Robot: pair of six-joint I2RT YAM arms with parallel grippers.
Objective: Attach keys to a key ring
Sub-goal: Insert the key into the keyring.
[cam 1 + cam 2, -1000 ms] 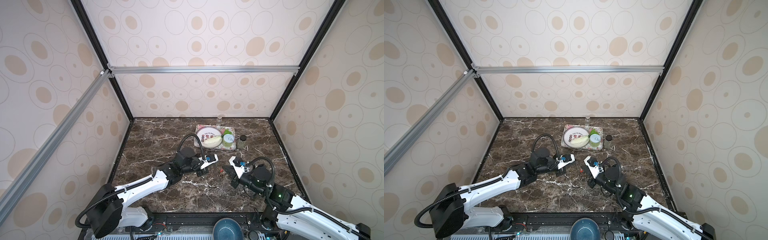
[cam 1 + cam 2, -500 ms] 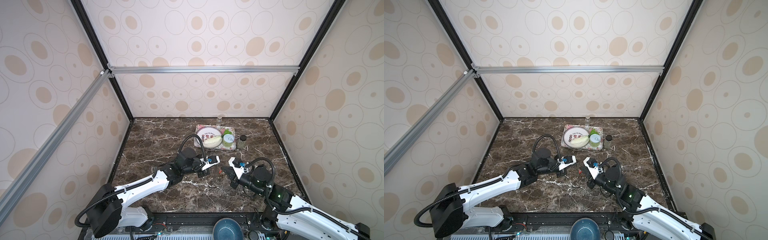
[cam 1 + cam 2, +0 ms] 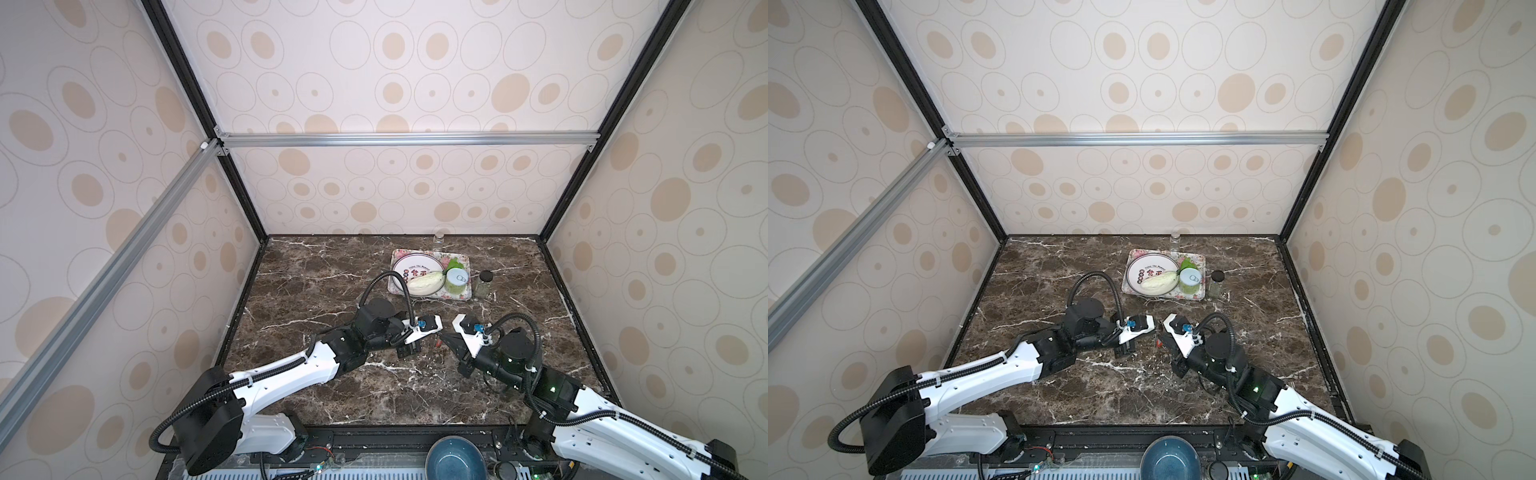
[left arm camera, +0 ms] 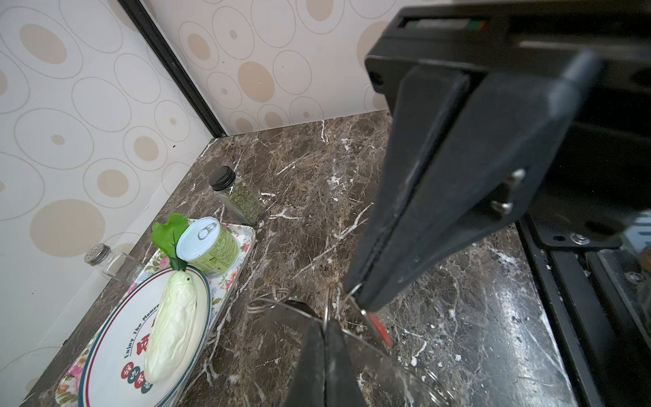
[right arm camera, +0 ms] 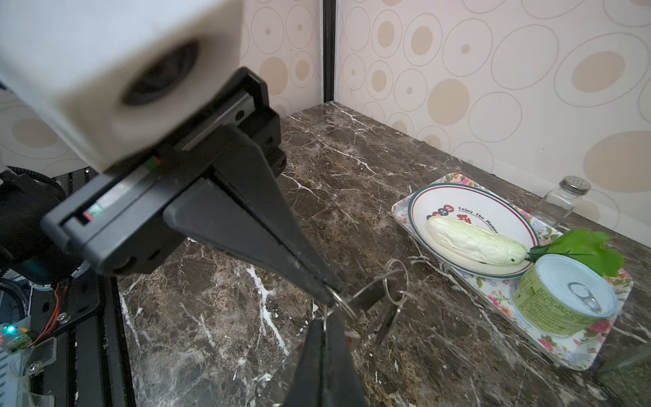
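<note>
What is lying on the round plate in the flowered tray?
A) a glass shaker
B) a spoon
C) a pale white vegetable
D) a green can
C: the pale vegetable lies across the plate, while the green can stands beside it on the tray.

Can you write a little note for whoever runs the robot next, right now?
Left gripper: shut, pinching the wire ring.
Right gripper: shut beside the red tag; exact grip unclear.
Metal keys hang next to that ring.
Done: both tips meet at the bunch.
Left: link tag and ring; cannot tell if already joined.
</note>
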